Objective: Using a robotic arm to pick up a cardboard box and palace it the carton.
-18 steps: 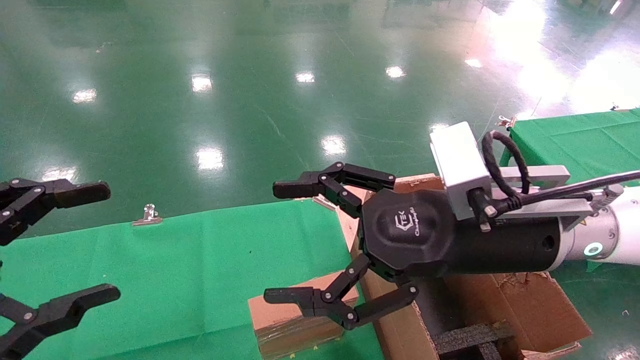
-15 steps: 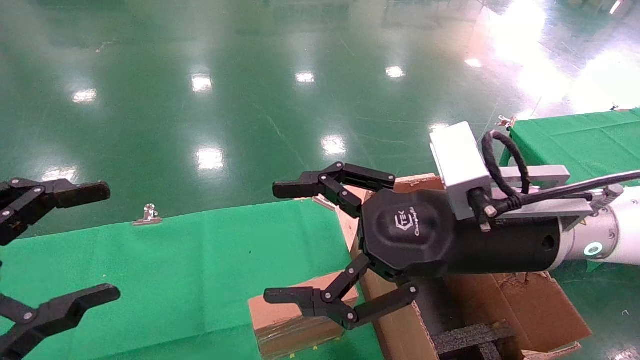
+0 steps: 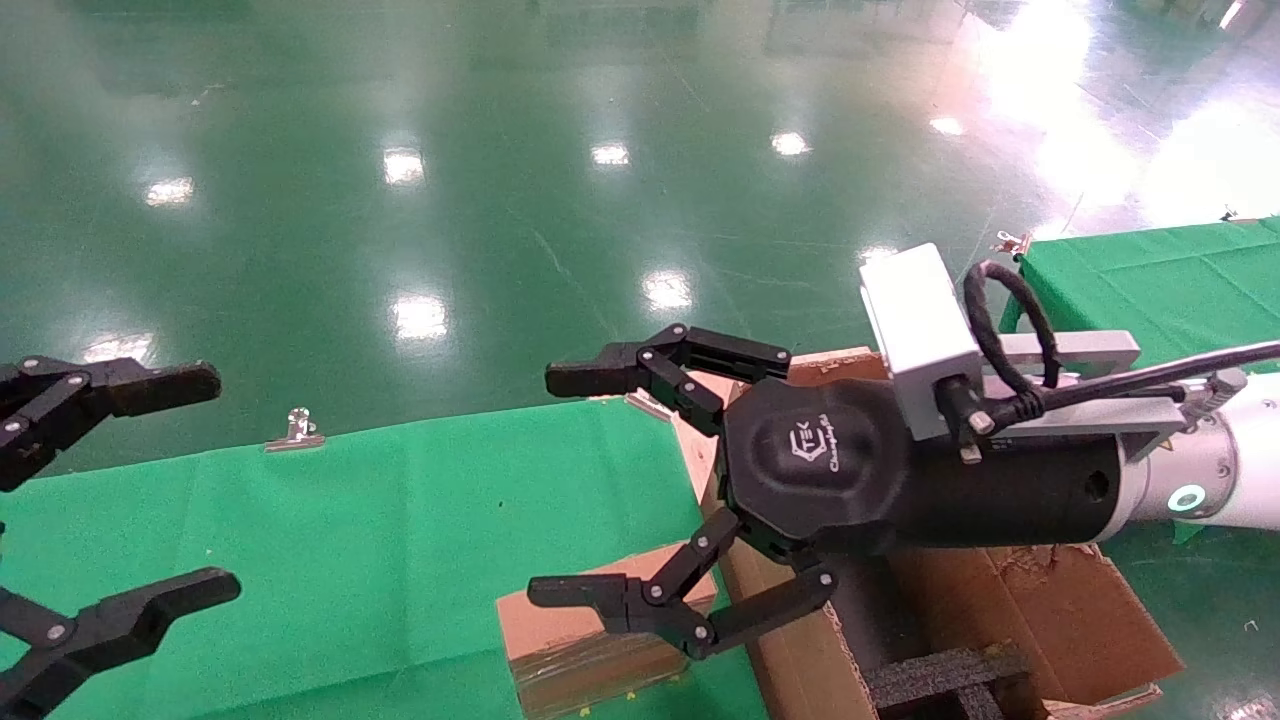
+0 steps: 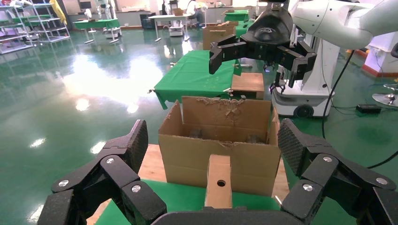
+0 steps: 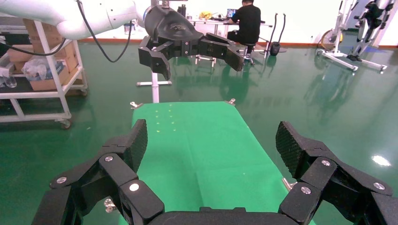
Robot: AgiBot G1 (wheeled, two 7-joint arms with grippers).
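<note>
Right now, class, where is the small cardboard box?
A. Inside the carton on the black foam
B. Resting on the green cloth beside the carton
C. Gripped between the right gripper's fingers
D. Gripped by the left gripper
B: the cardboard box sits on the green cloth next to the carton, while the right gripper hovers above it, fingers spread and empty.

One cardboard box (image 3: pixel 585 630), one carton (image 3: pixel 1010 610) (torn flaps), two grippers, two green-clothed tables.

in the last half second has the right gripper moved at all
No. The right gripper hangs open at the same spot against the small brown cardboard box and the silver clip.
</note>
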